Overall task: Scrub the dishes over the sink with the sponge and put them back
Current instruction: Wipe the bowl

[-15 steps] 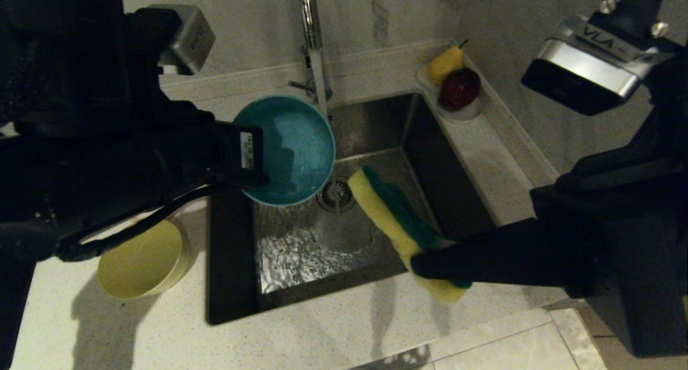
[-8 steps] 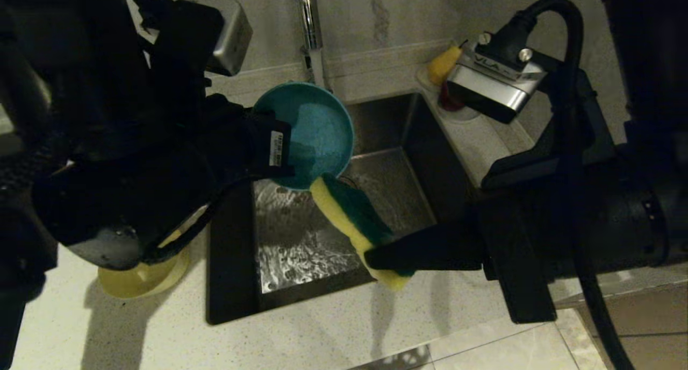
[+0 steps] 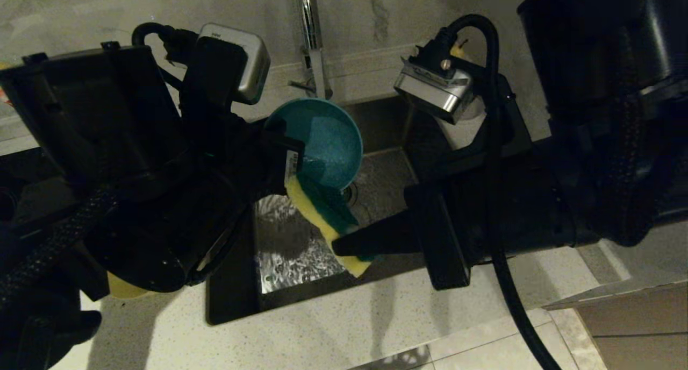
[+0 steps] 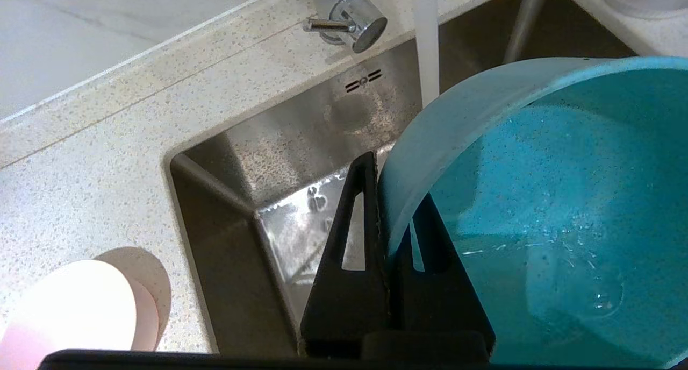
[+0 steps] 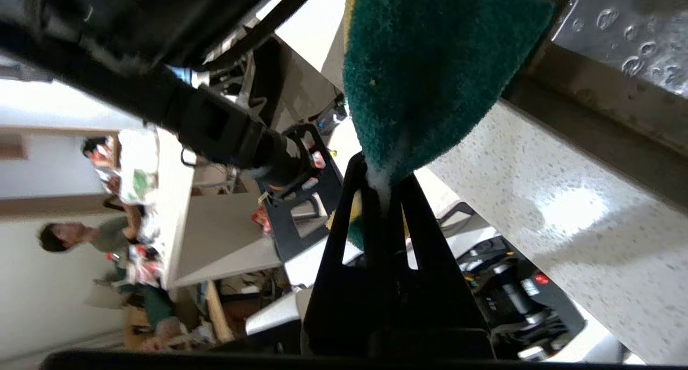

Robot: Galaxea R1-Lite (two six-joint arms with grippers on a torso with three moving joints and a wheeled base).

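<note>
Blue bowl rim clamped (left wrist), sponge seemingly touching

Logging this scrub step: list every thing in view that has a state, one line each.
Blue bowl: tilted over the sink, rim clamped in the left gripper.
Sponge: pinched in the right gripper, its end at the bowl's lower rim.
Tap: running.
Sink: wet, water rippling on the floor.
Pink bowl: on the counter, untouched.
Yellow bowl: on the counter, mostly hidden.
</note>
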